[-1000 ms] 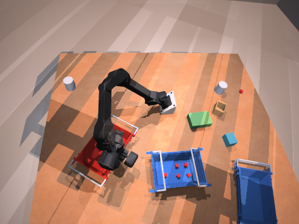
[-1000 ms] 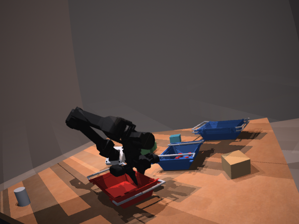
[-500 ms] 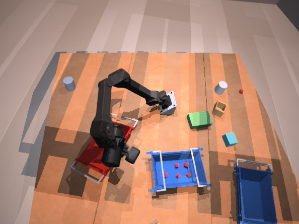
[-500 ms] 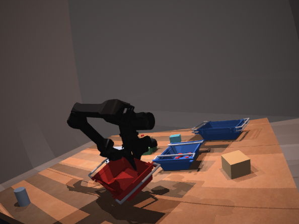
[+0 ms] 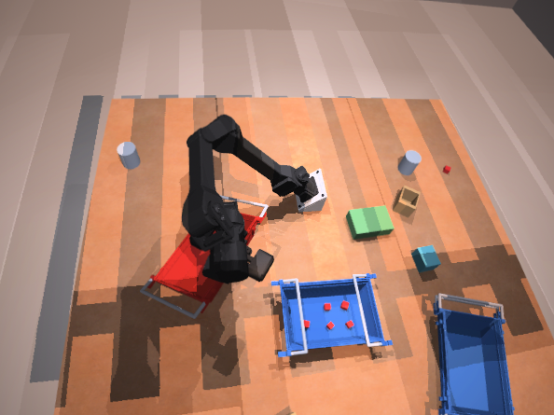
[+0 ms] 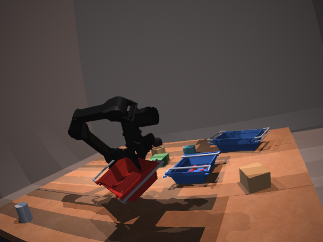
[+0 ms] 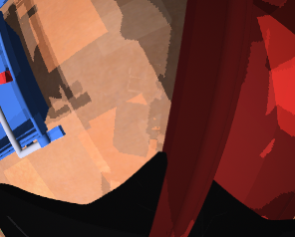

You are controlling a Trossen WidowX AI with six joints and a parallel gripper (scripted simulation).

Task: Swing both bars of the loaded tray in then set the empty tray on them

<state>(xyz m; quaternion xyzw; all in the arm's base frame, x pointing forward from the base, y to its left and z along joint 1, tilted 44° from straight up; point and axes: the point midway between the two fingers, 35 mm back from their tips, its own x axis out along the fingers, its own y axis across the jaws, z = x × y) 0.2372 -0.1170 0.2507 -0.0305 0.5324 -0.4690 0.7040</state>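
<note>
The loaded blue tray (image 5: 326, 339) (image 6: 190, 178) (image 7: 12, 107) stands on the table with several small red blocks (image 5: 345, 305) (image 7: 5, 77) inside. Its left bar (image 5: 300, 311) and right bar (image 5: 362, 311) both lie across its top. The empty red tray (image 5: 179, 265) (image 6: 109, 180) (image 7: 199, 100) hangs above the table, left of the loaded tray in the top view. It looks tilted in the exterior view, its own bars out at its ends. My gripper (image 6: 140, 168) (image 7: 170, 160) is shut on one side wall of the red tray. The arm hides the fingertips in the top view.
Another blue tray (image 5: 476, 367) (image 6: 236, 144) stands at the right. A green block (image 5: 370, 222), a teal block (image 5: 425, 257), an open tan box (image 5: 407, 201) and a grey cylinder (image 5: 409, 162) stand beyond the loaded tray. A tan block (image 6: 255, 179) is near it. Another cylinder (image 5: 129, 156) stands far left.
</note>
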